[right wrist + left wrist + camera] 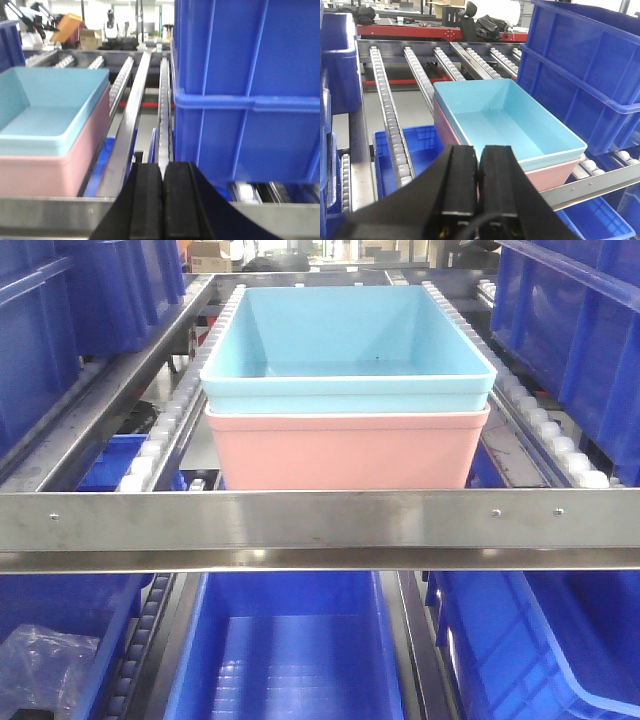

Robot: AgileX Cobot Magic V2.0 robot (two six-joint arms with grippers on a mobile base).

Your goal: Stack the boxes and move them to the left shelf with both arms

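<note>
Boxes number two, blue box (348, 340) nested in pink box (340, 450); both claws closed, empty.

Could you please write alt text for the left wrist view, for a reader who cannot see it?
A light blue tub sits nested in a pink tub on a roller shelf. The left gripper, shut and empty, fills the foreground. Large dark blue bins stand to the right and below.

Dark blue bins (590, 330) flank the rack; beyond, perhaps cluttered workbenches (425, 10).
</note>
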